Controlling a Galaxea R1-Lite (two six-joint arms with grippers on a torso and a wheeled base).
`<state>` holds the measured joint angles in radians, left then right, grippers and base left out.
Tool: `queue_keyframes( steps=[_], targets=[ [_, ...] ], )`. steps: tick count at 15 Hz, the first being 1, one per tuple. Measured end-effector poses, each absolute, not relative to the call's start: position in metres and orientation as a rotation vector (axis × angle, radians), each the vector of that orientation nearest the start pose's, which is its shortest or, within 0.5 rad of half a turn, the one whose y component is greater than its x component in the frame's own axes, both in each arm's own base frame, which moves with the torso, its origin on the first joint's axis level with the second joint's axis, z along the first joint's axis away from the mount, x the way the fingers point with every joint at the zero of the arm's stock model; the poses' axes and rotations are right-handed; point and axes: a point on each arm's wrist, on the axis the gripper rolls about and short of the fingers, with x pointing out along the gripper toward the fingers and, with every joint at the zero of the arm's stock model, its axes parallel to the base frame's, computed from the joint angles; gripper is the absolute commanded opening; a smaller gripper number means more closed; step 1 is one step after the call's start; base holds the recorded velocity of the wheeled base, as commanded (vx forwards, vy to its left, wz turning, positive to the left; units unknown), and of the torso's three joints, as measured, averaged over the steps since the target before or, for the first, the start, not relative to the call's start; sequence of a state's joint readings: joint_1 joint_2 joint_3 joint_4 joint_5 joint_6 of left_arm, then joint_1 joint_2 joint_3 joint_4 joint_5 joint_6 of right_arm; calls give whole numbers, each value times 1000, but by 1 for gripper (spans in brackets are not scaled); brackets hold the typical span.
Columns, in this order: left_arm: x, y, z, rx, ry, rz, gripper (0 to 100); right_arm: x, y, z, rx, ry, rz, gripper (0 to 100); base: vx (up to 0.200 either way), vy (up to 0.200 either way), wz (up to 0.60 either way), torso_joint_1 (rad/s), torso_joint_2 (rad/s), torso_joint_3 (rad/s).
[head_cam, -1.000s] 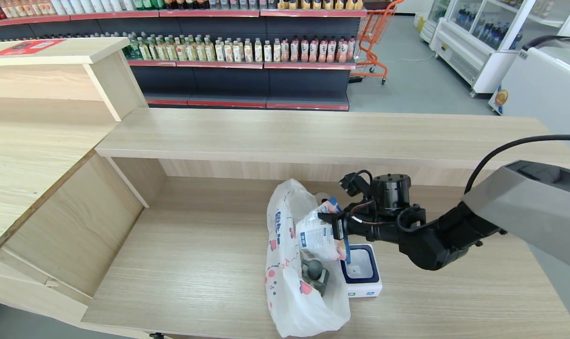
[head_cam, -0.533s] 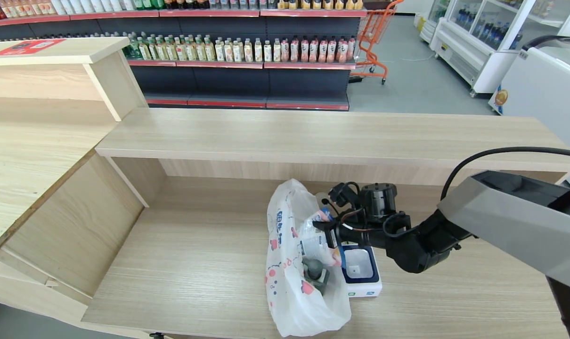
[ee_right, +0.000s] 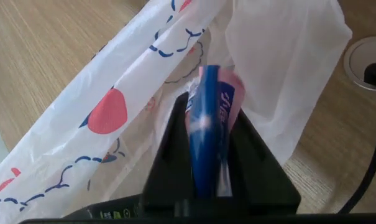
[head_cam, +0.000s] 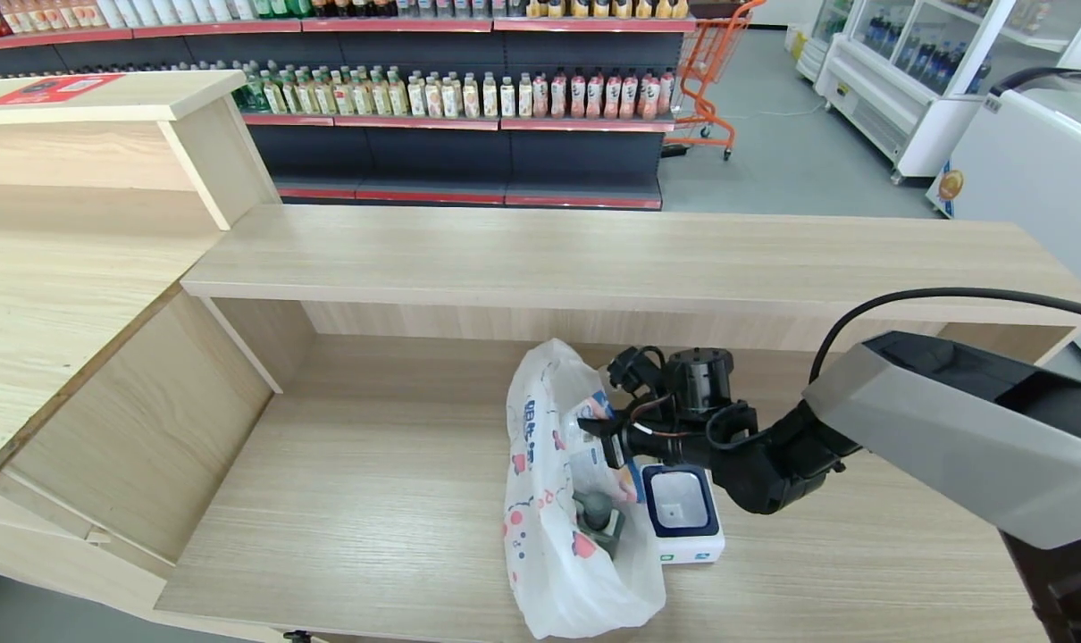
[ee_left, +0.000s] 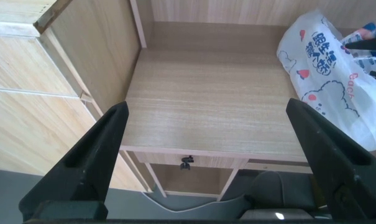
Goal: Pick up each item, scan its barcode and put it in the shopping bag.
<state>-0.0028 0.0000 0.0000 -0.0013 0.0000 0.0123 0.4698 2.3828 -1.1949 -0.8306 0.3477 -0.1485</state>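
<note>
Blue, pink and white packet (ee_right: 211, 93), partly hidden inside the shopping bag (ee_right: 113, 112), clamped in the right hand (ee_right: 207, 155).

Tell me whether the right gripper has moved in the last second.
Yes. The right gripper, holding the packet, went left from above the scanner toward the bag's mouth.

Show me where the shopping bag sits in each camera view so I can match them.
Head view: shopping bag on the counter, left of the scanner.
Left wrist view: bag on the counter, beyond the open left gripper.
Right wrist view: bag gaping around the right gripper.
Shared landmark: blue-and-pink packet at the bag's mouth.
</note>
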Motion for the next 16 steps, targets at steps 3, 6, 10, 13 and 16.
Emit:
queue_keyframes(
  steps=[3,6,10,13,16],
  targets=[
    [-23,0,76,12,-1,-3,100,399,211,41,-145,288,849,100,0,0,0,0,0,0],
    [-23,0,76,12,-1,-3,100,400,212,57,-59,280,852,100,0,0,0,0,0,0],
    [-23,0,76,12,-1,-3,100,392,202,91,-25,230,840,100,0,0,0,0,0,0],
    [-23,0,76,12,-1,-3,100,366,167,119,-20,241,790,100,0,0,0,0,0,0],
    [-23,0,76,12,-1,-3,100,318,116,151,-17,341,697,100,0,0,0,0,0,0]
  ],
)
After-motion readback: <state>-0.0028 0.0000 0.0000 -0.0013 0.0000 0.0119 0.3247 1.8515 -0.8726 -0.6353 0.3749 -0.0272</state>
